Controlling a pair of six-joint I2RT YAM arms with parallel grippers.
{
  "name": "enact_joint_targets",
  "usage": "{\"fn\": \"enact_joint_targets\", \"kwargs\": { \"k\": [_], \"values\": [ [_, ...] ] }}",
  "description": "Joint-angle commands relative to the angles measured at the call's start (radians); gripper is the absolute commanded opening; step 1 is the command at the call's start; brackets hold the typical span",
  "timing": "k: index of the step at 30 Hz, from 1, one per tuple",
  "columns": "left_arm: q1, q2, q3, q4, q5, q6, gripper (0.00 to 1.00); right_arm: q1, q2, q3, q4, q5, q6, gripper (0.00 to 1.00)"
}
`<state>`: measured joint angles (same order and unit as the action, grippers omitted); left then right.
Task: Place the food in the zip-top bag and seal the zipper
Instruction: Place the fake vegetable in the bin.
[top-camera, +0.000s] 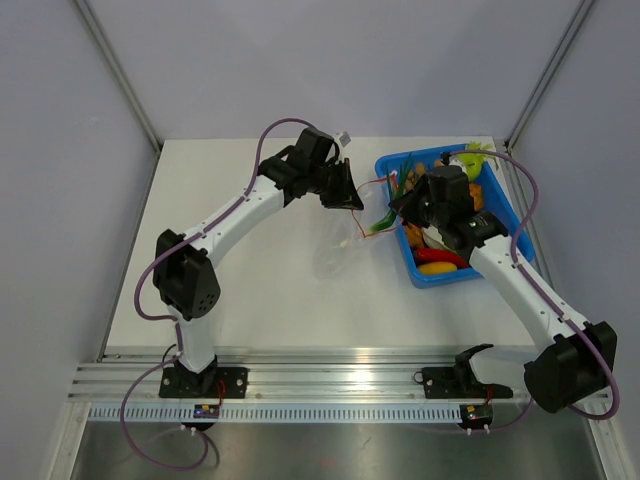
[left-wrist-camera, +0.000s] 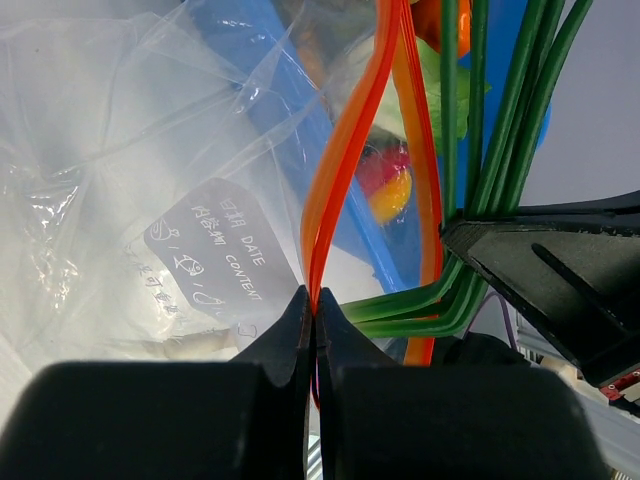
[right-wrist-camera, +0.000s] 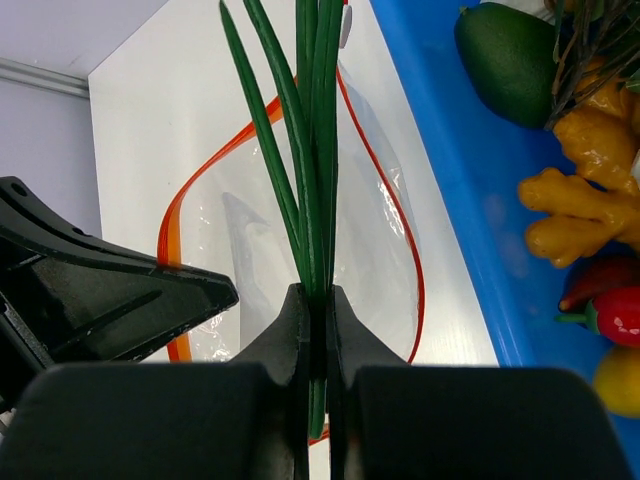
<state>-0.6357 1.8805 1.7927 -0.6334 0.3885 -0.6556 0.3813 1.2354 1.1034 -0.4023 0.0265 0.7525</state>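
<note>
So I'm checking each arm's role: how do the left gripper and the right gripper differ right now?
The left gripper pinches the orange-red zipper of the zip-top bag; the right gripper pinches the green onions. The left gripper sits over the table; the right gripper sits by the blue bin. Both have jaws shut on something thin and face each other at the bag's mouth.

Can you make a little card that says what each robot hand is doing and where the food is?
Left fingers: shut on the zipper
Right fingers: shut on the green onions, by the bag mouth
Bag: clear, mouth open, beside the bin
Bin: blue, holds the other food
Seal: not done
</note>
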Motion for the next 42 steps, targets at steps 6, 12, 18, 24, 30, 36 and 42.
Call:
{"fn": "enact_joint_targets", "kwargs": {
  "k": [6, 12, 18, 24, 30, 36, 42],
  "values": [
    [0.002, -0.017, 0.074, 0.028, 0.026, -0.003, 0.0, 0.076, 0.01, 0.046, -0.023, 0.044, -0.015, 0.0],
    [0.002, 0.0, 0.105, 0.024, 0.026, -0.01, 0.0, 0.111, 0.015, 0.016, -0.05, 0.02, -0.027, 0.0],
    [0.002, 0.0, 0.103, 0.058, 0.05, -0.035, 0.0, 0.119, 0.056, 0.003, -0.056, 0.009, -0.042, 0.0],
    [0.002, -0.012, 0.103, 0.074, 0.066, -0.044, 0.0, 0.119, 0.134, 0.019, -0.012, -0.066, -0.044, 0.0],
    [-0.001, -0.03, 0.077, 0.101, 0.09, -0.049, 0.0, 0.12, 0.223, 0.055, 0.06, -0.135, -0.035, 0.0],
    [-0.001, -0.052, 0.043, 0.11, 0.087, -0.039, 0.0, 0.12, 0.285, 0.153, -0.013, -0.163, -0.094, 0.12],
    [0.013, -0.067, 0.027, 0.095, 0.072, -0.018, 0.0, 0.119, 0.196, 0.176, -0.143, -0.042, -0.177, 0.56]
  ]
}}
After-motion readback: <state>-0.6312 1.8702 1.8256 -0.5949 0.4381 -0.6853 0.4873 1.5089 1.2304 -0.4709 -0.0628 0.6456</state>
